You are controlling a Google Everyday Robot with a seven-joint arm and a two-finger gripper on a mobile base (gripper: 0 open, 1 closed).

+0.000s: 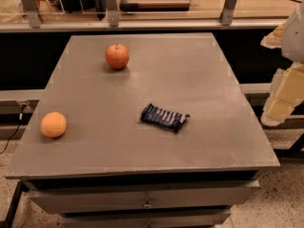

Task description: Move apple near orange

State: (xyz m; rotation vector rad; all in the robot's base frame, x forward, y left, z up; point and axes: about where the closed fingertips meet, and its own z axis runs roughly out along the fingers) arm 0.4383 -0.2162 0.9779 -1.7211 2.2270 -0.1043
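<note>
Looks like a lab or office test area: grey worktop [118, 141] over drawers [142, 201], speckled floor [285, 208], glass railing [228, 4] behind, cable [12, 134] on floor. The tool [281, 101] is at the right edge, beside the worktop.

Red apple [117, 56] upright, well apart from orange [53, 124]; jaws far right.

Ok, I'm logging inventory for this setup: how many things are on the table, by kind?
Apple: 1
Orange: 1
Blue-wrapped snack bar: 1
Total: 3
Pincer, not counted, hangs beyond the table on its right side.
</note>
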